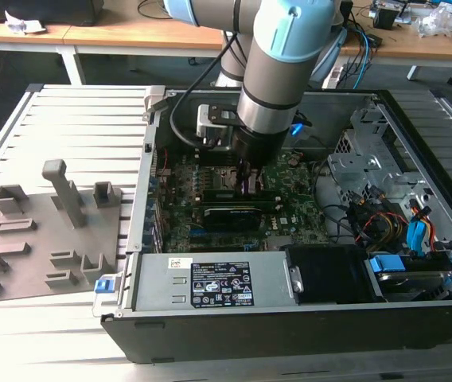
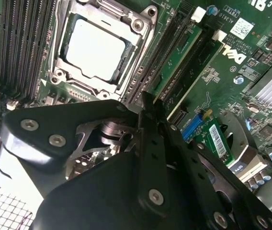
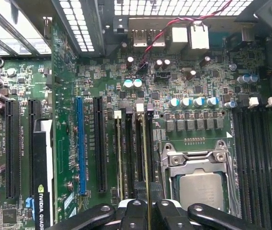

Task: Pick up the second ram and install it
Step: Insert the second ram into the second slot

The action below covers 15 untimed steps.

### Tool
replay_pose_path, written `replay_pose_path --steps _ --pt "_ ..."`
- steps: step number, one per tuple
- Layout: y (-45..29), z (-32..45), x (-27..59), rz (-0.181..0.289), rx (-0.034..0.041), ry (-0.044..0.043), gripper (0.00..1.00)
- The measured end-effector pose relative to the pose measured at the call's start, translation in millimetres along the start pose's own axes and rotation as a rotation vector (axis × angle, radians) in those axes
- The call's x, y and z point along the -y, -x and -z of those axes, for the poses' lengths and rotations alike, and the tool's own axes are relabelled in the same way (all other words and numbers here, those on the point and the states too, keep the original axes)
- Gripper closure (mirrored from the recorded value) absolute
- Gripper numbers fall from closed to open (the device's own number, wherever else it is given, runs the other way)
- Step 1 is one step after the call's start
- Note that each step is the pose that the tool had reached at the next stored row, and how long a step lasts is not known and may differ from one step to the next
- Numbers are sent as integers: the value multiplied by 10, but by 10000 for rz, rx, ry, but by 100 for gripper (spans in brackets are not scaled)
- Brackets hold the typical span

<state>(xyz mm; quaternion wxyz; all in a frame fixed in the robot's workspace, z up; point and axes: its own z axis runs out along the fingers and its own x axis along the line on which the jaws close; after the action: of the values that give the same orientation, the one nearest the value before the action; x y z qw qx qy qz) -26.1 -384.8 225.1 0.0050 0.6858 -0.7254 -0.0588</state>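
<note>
My gripper [image 1: 248, 185] is down inside the open computer case, over the memory slots of the green motherboard [image 1: 290, 219]. In the first wrist view the second ram [image 3: 147, 158] shows edge-on as a thin strip standing along a black slot, and the gripper [image 3: 149, 208] is shut on its middle. In the second wrist view the black fingers [image 2: 148, 108] meet in a point at the slot row next to the processor socket [image 2: 95, 48]. Another green memory stick [image 2: 181, 62] stands in a slot close beside it.
The processor socket [image 3: 200, 189] lies right beside the slots, with more empty slots [image 3: 253, 158] beyond. A graphics card [image 1: 230, 216] and the power supply [image 1: 218, 282] sit nearer the case front. Drive cage and cables [image 1: 385, 215] fill the exterior view's right. A grey fixture plate [image 1: 43, 239] lies outside.
</note>
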Motion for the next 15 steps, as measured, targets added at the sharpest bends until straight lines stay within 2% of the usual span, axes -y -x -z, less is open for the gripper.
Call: replay_pose_path --steps 3,7,12,15 --pt "-13 1 0 8 -6 1 86" --pt "-8 -37 7 12 -7 1 86" --pt "-7 -26 6 7 -1 1 86" --pt "-16 -57 9 7 -4 8 86"
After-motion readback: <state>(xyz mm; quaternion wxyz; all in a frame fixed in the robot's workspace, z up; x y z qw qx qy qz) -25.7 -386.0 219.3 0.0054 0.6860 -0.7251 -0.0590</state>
